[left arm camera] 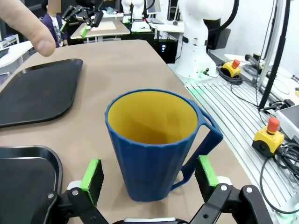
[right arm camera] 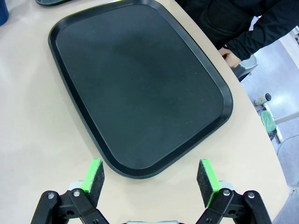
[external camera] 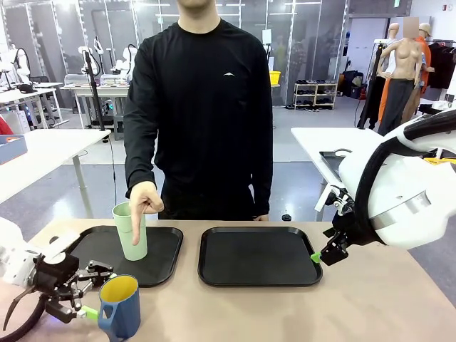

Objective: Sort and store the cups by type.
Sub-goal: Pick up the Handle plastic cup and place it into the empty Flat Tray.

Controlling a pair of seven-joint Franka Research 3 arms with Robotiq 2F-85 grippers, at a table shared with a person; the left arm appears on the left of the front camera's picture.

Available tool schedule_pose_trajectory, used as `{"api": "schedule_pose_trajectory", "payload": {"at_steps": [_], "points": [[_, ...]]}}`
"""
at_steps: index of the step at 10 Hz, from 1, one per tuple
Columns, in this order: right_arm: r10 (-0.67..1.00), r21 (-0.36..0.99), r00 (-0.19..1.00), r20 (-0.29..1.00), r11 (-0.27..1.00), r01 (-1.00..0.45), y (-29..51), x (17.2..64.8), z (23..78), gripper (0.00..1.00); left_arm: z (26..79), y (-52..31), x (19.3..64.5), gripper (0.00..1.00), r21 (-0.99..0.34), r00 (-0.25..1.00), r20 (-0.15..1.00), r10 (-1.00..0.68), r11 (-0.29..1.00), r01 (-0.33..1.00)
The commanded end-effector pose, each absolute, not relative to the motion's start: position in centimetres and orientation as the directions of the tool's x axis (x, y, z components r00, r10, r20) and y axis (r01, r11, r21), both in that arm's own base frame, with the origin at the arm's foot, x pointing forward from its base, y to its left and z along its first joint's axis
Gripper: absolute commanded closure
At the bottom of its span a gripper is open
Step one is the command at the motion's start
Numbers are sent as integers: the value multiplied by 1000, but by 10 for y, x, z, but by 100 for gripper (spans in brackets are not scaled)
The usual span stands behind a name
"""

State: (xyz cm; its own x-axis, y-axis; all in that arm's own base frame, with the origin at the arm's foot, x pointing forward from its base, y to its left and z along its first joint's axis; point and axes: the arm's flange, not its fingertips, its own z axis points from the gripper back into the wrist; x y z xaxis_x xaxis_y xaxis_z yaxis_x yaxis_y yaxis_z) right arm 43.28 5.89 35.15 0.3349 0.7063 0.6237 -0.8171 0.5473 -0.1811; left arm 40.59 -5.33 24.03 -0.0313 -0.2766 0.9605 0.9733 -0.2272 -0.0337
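No text, label, brand name or number can be read in any of the 3 views. The person's black shirt carries a small pale mark on the chest, in the upper middle of the front view, but it is only a shape, without letters. A small green sign hangs at the top right edge of the front view, too small to read. The dark blue mug has a plain ribbed wall without print, and the mint-green tumbler is also plain.
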Motion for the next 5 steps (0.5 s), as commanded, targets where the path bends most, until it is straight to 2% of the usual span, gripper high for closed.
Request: {"api": "schedule_pose_trajectory", "payload": {"at_steps": [1, 5], "points": [[706, -182, 335, 624, 548, -816, 60, 432, 352, 0, 226, -62, 411, 0, -5, -57, 965, -254, -239, 971], [706, -182, 335, 624, 548, -816, 60, 432, 352, 0, 213, -83, 416, 0, -17, -46, 971, -234, -261, 965]]}}
